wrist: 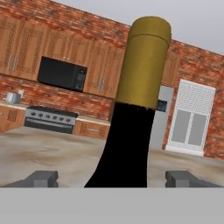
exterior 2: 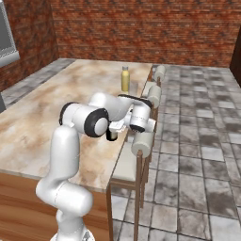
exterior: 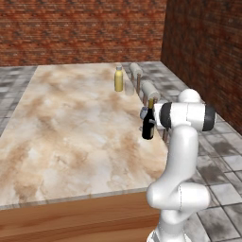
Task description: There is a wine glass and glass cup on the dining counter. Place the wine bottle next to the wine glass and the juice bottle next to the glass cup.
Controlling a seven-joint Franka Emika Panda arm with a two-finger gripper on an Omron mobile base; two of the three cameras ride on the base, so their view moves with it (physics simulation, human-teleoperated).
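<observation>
Bottle (wrist: 131, 113) upright on counter (exterior: 71, 123), centred between spread fingertips (wrist: 41, 178) of gripper (wrist: 112, 179); jaws released, clear of glass.

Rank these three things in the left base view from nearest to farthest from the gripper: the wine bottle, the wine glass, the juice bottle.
1. The wine bottle: right at the gripper, upright near the dining counter's right edge.
2. The wine glass: just behind the wine bottle, partly hidden.
3. The juice bottle: far along the same edge, toward the brick wall.
</observation>
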